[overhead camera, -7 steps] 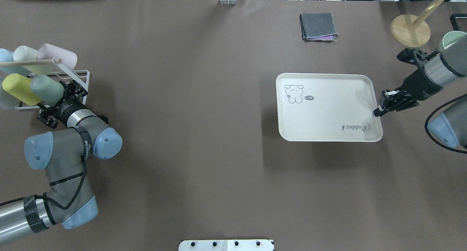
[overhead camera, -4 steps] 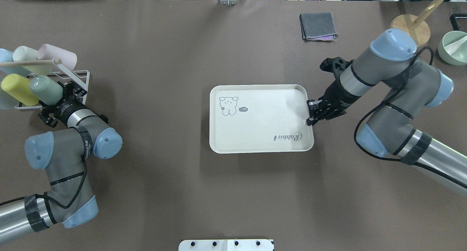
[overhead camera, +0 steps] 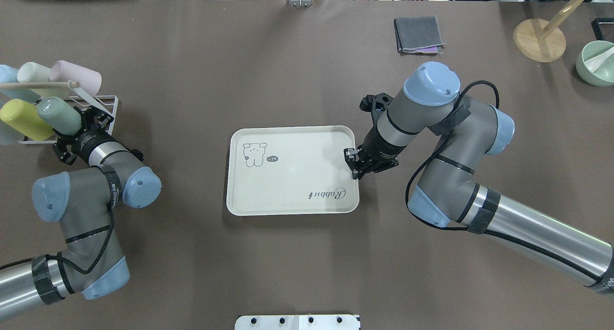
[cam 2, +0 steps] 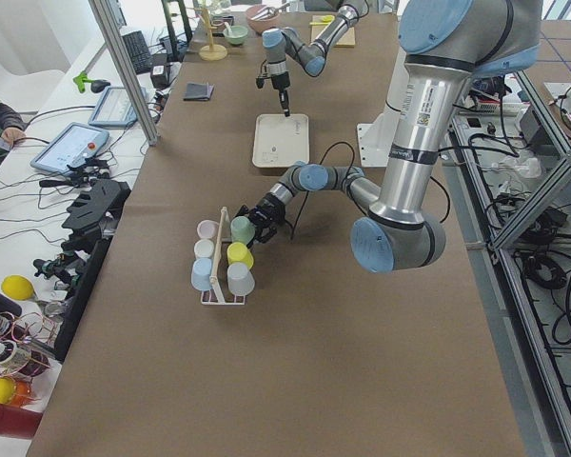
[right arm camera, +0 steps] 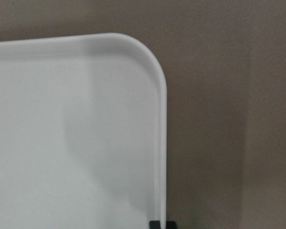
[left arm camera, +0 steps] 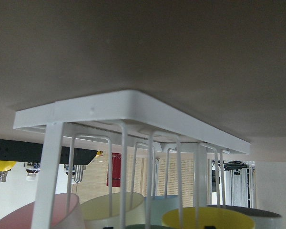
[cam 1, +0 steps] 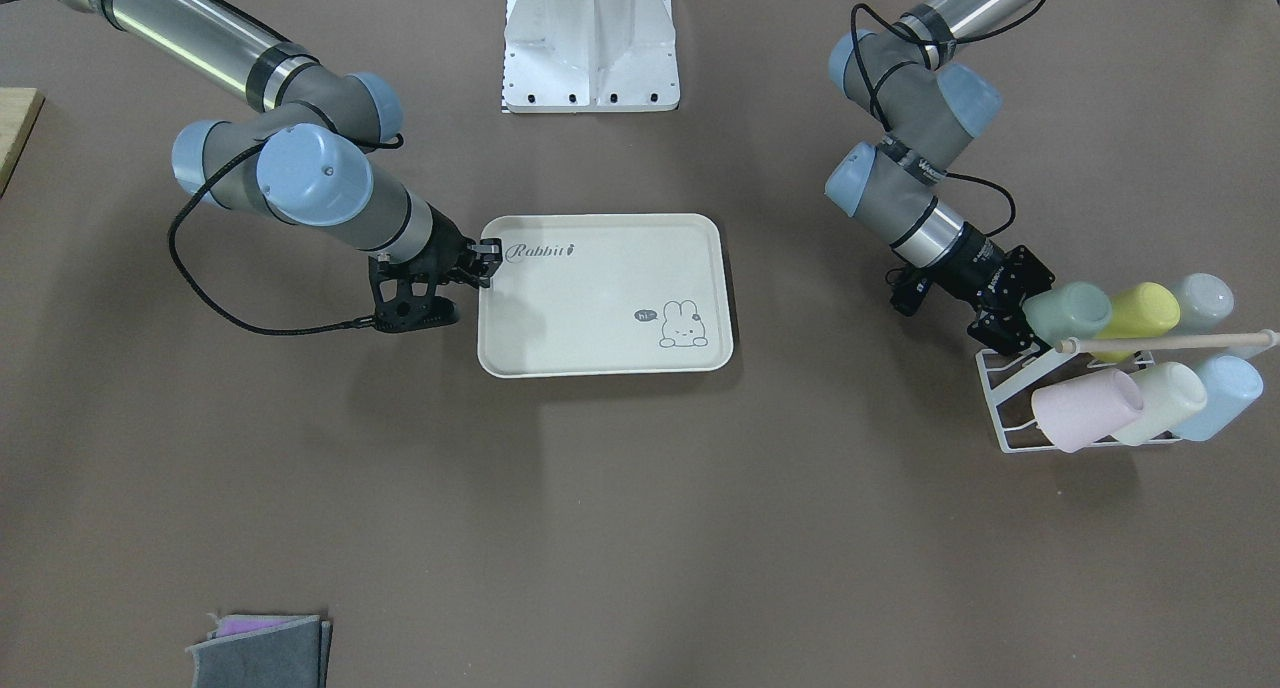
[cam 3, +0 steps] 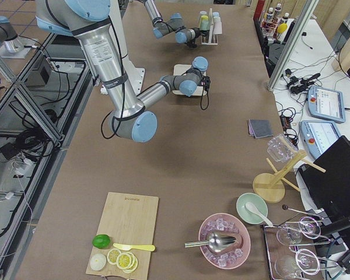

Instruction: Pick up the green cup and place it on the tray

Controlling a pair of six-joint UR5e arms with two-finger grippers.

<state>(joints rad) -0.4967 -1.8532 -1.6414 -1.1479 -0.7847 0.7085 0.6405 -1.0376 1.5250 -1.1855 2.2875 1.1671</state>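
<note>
green cup: shown lying on its side in the upper row of a white wire rack at the table's end on the robot's left, with its mouth turned toward the left arm; it is set just beside a yellow cup.
left gripper: held at the mouth end of the green cup, level with the rack's top. The fingertips are masked by the cup and the gripper body, so it cannot be told whether the fingers are spread or pressed on the rim.
tray: held just above the brown table near its middle, well apart from the rack. A bunny drawing is seen toward the rack side and the "Rabbit" script toward the right arm.
right gripper: lowered onto the tray's short edge beside the script; its fingers are drawn together and the rim is pinched between them. In the right wrist view the rim is seen running straight down to a dark fingertip at the picture's lower edge.
rack contents: a pink cup and other pale cups are stacked on their sides, with a wooden dowel laid across them.
grey cloth: folded and placed on the far part of the table, apart from the tray.
</note>
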